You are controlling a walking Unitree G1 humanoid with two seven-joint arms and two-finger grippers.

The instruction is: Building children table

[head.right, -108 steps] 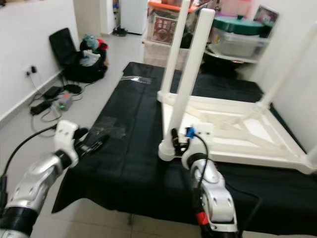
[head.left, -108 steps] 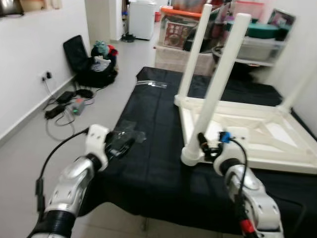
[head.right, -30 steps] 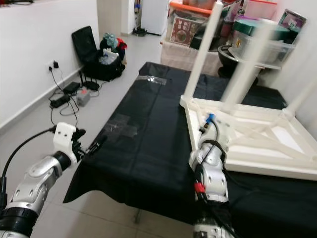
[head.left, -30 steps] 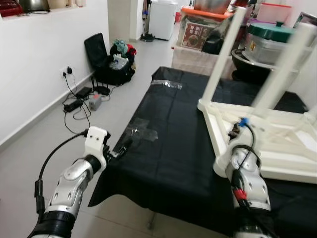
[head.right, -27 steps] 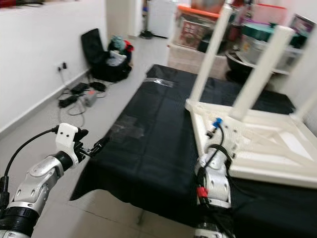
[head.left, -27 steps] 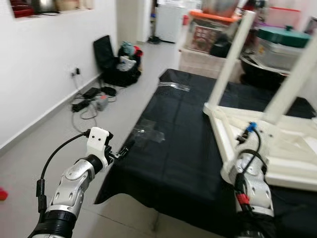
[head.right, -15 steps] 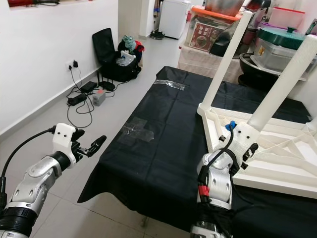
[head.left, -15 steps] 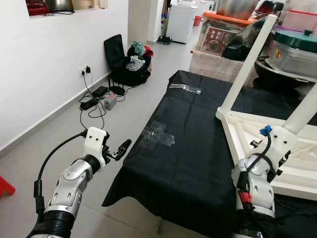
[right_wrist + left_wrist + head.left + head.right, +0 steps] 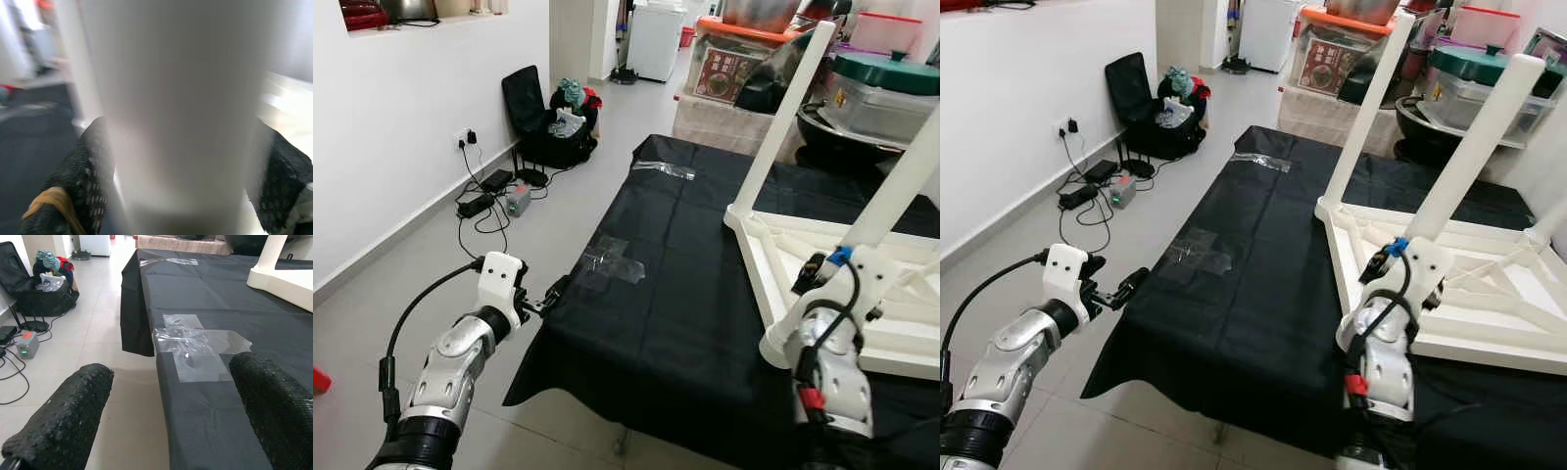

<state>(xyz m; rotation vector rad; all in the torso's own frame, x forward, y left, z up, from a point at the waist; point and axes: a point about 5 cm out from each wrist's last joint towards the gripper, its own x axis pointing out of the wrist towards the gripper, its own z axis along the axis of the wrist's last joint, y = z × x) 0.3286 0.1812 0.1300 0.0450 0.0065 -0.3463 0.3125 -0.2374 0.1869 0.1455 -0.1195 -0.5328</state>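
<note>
Seating the near round white plastic leg (image 9: 1469,147) of the upturned white children's table (image 9: 1489,294) on the black-draped tabletop (image 9: 1253,294) calls for the right pincer (image 9: 186,161), open around it, to twist squarely, left pincer (image 9: 171,401) spread idle

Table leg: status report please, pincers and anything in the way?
Right pincer open around table leg. Left pincer open, empty, near black cloth edge. Nothing blocking.

Matt black cloth (image 9: 685,294) with fold creases carries glossy clear tape (image 9: 612,262) patches. The table leg (image 9: 1474,137) looks smooth white plastic; the left gripper's fingers (image 9: 73,416) are rough, pebbled black rubber.
</note>
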